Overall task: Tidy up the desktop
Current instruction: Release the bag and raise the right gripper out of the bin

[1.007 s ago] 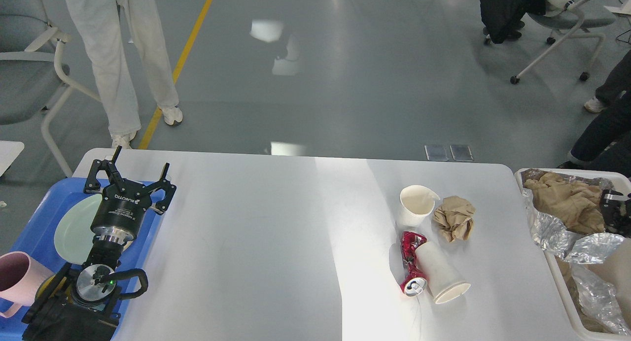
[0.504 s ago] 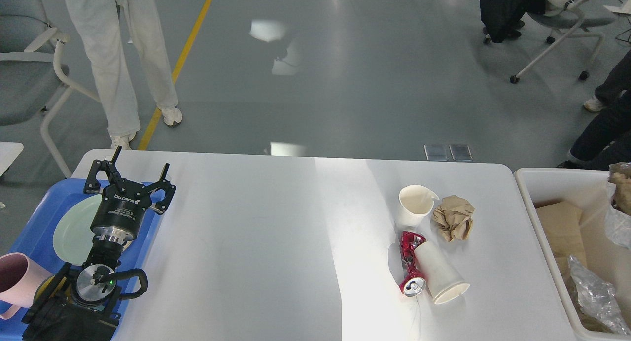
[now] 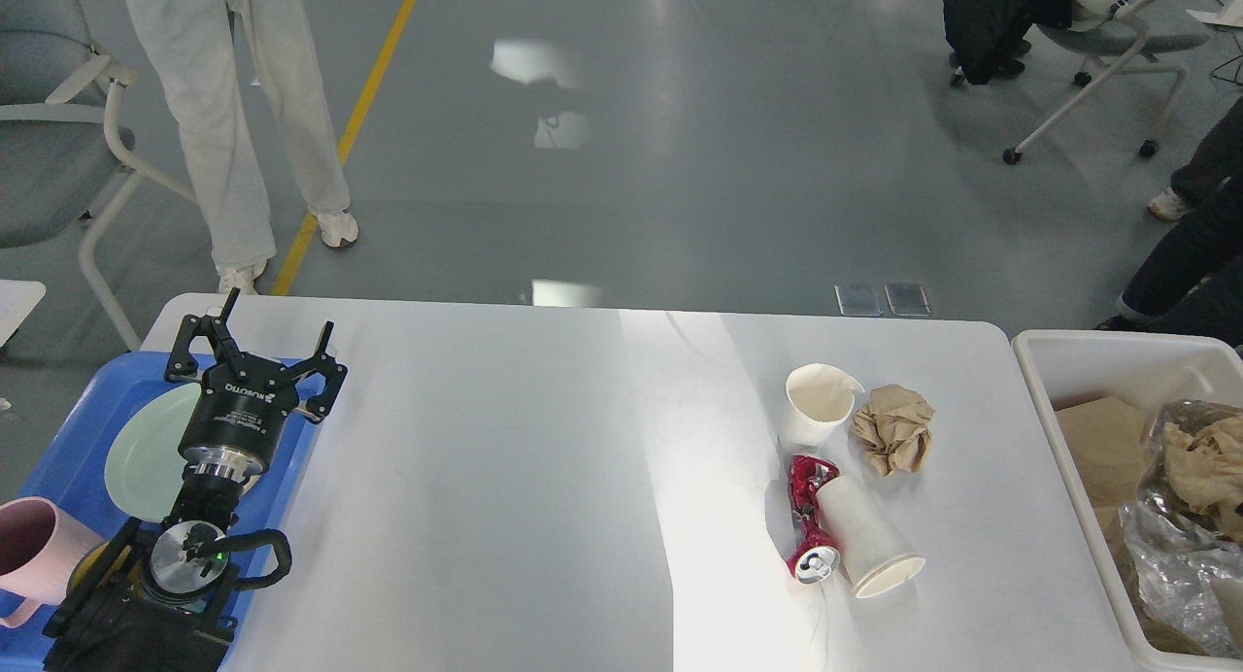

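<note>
The left gripper (image 3: 262,347) sits at the lower left of the frame with its two fingers spread wide apart and nothing between them, raised over the far edge of a blue tray (image 3: 68,429). Its black arm runs down to the bottom left corner. Under the wrist lies a pale green plate (image 3: 146,449) in the tray, and a pink mug (image 3: 34,551) stands at the tray's near left edge. The right gripper does not appear anywhere in the frame.

The desktop (image 3: 505,478) fills the lower middle of the frame, white and mostly bare. On its right part stands an upright white paper cup (image 3: 818,403), with a crumpled brown paper ball (image 3: 895,427) just beside it to the right. Below them a crushed red can (image 3: 808,519) lies touching a second paper cup (image 3: 867,538) tipped on its side, its mouth facing the lower right.

At the right edge of the frame a white bin (image 3: 1078,361) holds brown paper and crinkled clear plastic.
</note>
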`<control>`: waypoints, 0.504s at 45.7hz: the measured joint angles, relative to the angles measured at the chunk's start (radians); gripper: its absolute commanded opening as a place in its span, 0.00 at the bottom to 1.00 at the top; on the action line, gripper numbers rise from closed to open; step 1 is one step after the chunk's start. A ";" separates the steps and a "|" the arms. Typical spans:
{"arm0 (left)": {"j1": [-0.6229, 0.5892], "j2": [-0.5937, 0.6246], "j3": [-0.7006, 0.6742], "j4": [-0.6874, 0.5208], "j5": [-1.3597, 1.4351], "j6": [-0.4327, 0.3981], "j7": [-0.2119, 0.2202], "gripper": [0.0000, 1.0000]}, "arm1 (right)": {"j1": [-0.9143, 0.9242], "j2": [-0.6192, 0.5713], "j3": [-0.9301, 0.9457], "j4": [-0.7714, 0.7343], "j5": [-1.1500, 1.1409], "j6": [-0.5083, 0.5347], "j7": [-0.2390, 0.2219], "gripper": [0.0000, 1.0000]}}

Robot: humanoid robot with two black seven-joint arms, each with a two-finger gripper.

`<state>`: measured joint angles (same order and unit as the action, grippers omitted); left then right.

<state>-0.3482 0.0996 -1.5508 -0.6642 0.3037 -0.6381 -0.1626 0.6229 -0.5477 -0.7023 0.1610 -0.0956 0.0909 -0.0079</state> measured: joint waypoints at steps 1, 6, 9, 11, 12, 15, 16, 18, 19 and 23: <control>0.000 0.000 0.000 0.000 0.000 0.000 0.000 0.97 | -0.017 0.018 -0.001 -0.011 0.000 -0.024 0.000 0.00; 0.000 0.000 0.000 0.000 0.000 0.000 0.000 0.97 | -0.089 0.089 -0.005 -0.055 0.000 -0.111 -0.003 0.00; 0.000 0.000 0.000 0.000 0.000 0.000 0.000 0.97 | -0.109 0.115 -0.004 -0.074 0.000 -0.132 -0.008 0.00; 0.000 0.000 0.000 0.000 0.000 0.000 0.000 0.97 | -0.115 0.125 0.000 -0.080 0.000 -0.138 -0.010 0.00; 0.000 0.000 0.000 0.000 0.000 0.000 0.000 0.97 | -0.117 0.129 0.001 -0.083 0.001 -0.140 -0.011 0.00; 0.000 0.000 0.000 0.000 0.000 0.000 0.000 0.97 | -0.120 0.133 0.004 -0.086 0.002 -0.142 -0.012 0.00; 0.000 0.000 0.000 0.000 0.000 0.000 0.000 0.97 | -0.120 0.133 0.004 -0.086 0.002 -0.142 -0.013 0.00; 0.000 0.000 0.000 0.000 0.000 0.000 0.000 0.97 | -0.121 0.131 0.004 -0.086 0.002 -0.143 -0.013 0.00; 0.000 0.000 0.000 0.000 0.000 0.000 0.000 0.97 | -0.121 0.130 0.004 -0.086 0.002 -0.143 -0.013 0.00; 0.000 0.000 0.000 0.000 0.000 0.000 0.000 0.97 | -0.121 0.127 0.004 -0.086 0.002 -0.143 -0.016 0.00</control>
<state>-0.3482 0.0997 -1.5508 -0.6642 0.3037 -0.6381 -0.1627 0.5017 -0.4209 -0.6980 0.0749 -0.0936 -0.0521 -0.0241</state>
